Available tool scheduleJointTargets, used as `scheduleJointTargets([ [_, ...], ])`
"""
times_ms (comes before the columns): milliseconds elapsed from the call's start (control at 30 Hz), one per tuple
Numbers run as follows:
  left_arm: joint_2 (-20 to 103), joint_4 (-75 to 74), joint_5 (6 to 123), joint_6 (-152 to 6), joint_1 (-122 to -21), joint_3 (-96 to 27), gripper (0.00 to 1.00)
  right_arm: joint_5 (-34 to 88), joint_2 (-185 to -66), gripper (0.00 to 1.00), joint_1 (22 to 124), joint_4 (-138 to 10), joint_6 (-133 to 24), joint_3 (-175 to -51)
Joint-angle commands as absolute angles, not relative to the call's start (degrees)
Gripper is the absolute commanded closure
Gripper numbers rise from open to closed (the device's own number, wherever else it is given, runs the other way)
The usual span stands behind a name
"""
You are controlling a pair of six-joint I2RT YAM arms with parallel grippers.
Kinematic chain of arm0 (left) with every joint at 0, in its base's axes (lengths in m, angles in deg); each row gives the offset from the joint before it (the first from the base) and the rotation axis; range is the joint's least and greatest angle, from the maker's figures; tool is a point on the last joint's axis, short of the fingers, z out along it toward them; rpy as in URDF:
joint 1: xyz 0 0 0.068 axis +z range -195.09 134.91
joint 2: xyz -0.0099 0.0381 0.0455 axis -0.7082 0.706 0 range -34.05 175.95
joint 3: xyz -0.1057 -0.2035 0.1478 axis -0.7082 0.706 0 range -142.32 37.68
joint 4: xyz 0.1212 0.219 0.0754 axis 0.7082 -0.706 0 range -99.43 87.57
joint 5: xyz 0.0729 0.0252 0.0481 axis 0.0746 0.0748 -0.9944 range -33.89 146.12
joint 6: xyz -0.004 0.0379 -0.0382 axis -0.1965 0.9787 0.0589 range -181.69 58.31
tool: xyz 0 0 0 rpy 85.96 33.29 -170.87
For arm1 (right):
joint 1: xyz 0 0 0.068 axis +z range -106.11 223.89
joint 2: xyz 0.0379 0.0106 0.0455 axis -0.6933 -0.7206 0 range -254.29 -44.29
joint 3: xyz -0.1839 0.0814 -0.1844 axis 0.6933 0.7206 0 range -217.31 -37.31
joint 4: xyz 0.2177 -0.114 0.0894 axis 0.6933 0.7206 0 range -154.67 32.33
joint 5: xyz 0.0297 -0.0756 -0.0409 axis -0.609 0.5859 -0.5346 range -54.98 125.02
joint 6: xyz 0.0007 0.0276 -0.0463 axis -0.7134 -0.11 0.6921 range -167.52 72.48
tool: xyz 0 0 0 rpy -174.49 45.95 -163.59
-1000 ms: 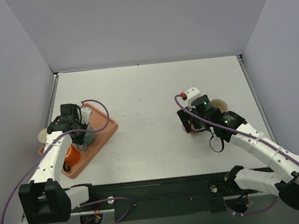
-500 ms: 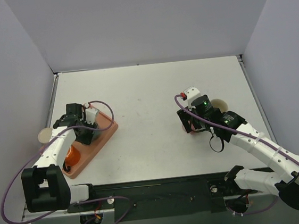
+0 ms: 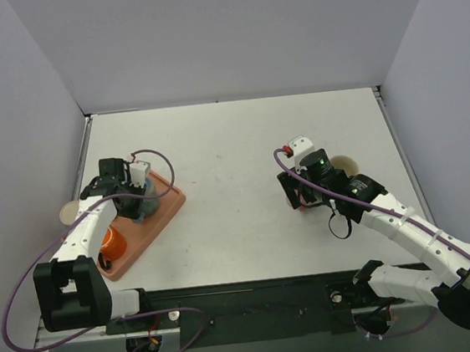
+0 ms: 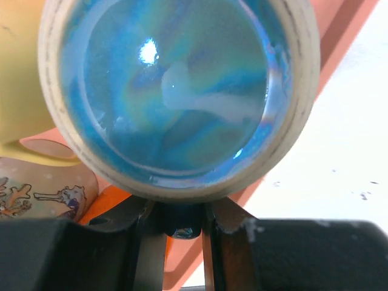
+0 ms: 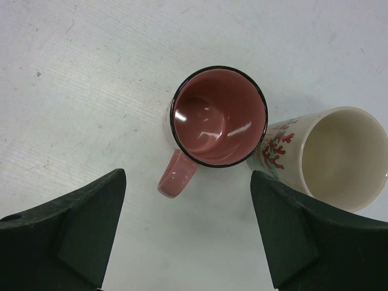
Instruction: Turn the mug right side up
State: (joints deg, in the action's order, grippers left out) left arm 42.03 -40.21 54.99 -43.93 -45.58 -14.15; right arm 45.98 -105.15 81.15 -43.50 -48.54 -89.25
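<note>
My left gripper (image 4: 179,213) is shut on the dark blue handle of a blue-glazed mug (image 4: 179,91). The mug's cream foot ring and shiny blue underside face the wrist camera. In the top view the left gripper (image 3: 125,199) holds this mug (image 3: 137,208) over the salmon tray (image 3: 165,210). My right gripper (image 5: 188,177) is open and empty above an upright pink mug (image 5: 218,118) on the table; it also shows in the top view (image 3: 296,193).
An upright cream mug with a coral pattern (image 5: 342,157) touches the pink mug. An orange cup (image 3: 112,242) stands on the tray's near end. A yellow mug (image 4: 18,73) and a seahorse-patterned mug (image 4: 42,194) sit beside the held mug. A cream disc (image 3: 70,213) lies left of the tray.
My left wrist has turned and shifted slightly over the tray, rotating the blue mug with it. The right arm has not moved.
</note>
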Motion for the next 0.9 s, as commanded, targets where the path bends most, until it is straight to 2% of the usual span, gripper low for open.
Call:
scheduleJointTargets([
  [0, 39.4, -43.2, 63.7, -49.2, -43.4, -22.3, 1.0, 44.4, -103.9, 0.22, 82.3, -44.5, -48.4, -89.5],
  [133, 35.8, -45.1, 69.2, -52.8, -42.3, -25.9, 1.0, 43.1, -102.1, 0.22, 84.9, -48.8, -53.4, -90.0],
  [367, 36.8, -46.3, 75.2, -54.7, -40.3, -27.9, 1.0, 38.2, -103.6, 0.23, 93.3, -69.6, -65.0, -87.2],
  [600, 36.0, -49.2, 85.5, -61.3, -38.3, -35.7, 1.0, 37.4, -113.2, 0.23, 100.8, -90.6, -76.2, -88.1],
  [767, 32.9, -49.4, 99.5, -68.3, -38.7, -40.7, 1.0, 35.5, -119.7, 0.23, 102.4, -93.5, -79.7, -94.8],
  [867, 31.3, -47.3, 103.4, -74.1, -38.7, -42.8, 1.0, 35.5, -120.3, 0.21, 103.1, -99.4, -80.9, -95.7],
])
